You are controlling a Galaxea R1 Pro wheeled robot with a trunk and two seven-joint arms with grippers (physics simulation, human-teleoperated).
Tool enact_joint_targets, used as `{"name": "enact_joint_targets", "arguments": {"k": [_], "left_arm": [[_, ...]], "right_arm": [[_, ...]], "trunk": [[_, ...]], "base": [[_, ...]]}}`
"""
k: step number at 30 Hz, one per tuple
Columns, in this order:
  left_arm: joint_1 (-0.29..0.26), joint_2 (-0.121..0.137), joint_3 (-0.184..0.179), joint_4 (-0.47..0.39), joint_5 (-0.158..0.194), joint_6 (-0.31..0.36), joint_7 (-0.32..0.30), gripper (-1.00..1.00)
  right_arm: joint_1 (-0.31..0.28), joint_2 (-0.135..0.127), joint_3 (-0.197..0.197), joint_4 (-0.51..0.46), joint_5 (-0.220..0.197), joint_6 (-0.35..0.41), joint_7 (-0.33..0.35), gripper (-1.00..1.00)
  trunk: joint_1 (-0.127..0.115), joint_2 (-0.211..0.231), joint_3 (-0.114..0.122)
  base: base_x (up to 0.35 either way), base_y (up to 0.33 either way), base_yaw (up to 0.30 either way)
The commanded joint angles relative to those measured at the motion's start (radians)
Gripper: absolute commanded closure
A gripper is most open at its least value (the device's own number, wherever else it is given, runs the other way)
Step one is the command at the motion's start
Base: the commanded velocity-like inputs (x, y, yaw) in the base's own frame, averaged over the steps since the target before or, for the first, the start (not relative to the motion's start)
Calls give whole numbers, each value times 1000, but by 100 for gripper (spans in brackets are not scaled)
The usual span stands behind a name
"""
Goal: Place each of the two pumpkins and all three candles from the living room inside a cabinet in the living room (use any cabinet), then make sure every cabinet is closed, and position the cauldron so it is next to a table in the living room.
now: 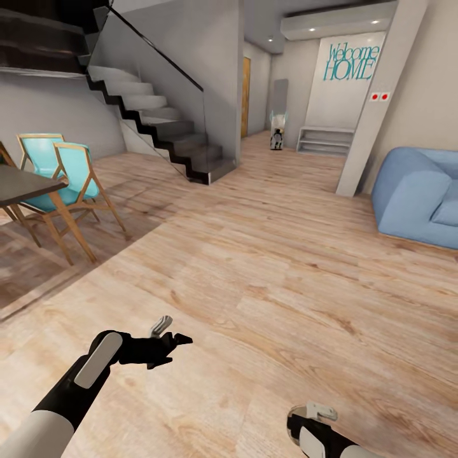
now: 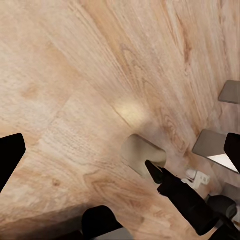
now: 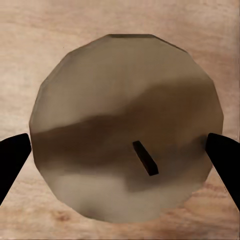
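Right end effector [image 3: 120, 150] grips a candle [image 3: 125, 125]: the right wrist view looks straight down on its round beige top with the short dark wick, a black fingertip [image 3: 14, 160] at each side of the rim, wooden floor [image 1: 267, 286] behind. In the head view the right end effector [image 1: 312, 416] sits low at the frame bottom, arm tucked close to the body, the candle itself hard to make out there. Left end effector [image 1: 166, 340] is open and empty, forearm reaching forward and angled low over the floor, fingers spread; the left wrist view looks down at floorboards. Robot looks to be in transit through the living room: stairs [image 1: 165, 127], turquoise chairs [image 1: 63, 178] by a dark dining table [image 1: 25, 181] on the left, blue sofa [image 1: 420, 197] on the right. No cabinet, pumpkins or cauldron to be made out. Risks, as a judgement: the hold is only on the candle's rim at two points, so base jolts or a turn could let it slip or tilt out; the extended left arm could clip the chairs or the stair edge if the base swings left.
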Motion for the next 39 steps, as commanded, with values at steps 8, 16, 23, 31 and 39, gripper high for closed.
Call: {"name": "enact_joint_targets", "arguments": {"k": [8, 16, 23, 31, 39], "left_arm": [[0, -4, -2, -1, 10, 1, 11, -100], [0, -4, -2, -1, 9, 1, 10, -100], [0, -5, -2, -1, 9, 1, 11, -100], [0, -4, -2, -1, 9, 1, 11, -100], [0, -4, -2, -1, 9, 1, 10, -100]], "right_arm": [[-1, -7, 11, -10, -3, 35, -6, 100], [-1, 0, 10, -18, -6, 37, -5, 100], [-1, 1, 10, -18, -8, 38, -5, 100], [-1, 1, 10, -18, -8, 36, -4, 100], [-1, 1, 8, -18, -8, 35, -3, 100]], "trunk": [[-31, 56, 24], [-62, 112, 49], [-88, 161, 71], [-119, 217, 96], [-150, 273, 122]], "base": [[0, 0, 0], [0, 0, 0], [0, 0, 0], [0, 0, 0], [0, 0, 0]]}}
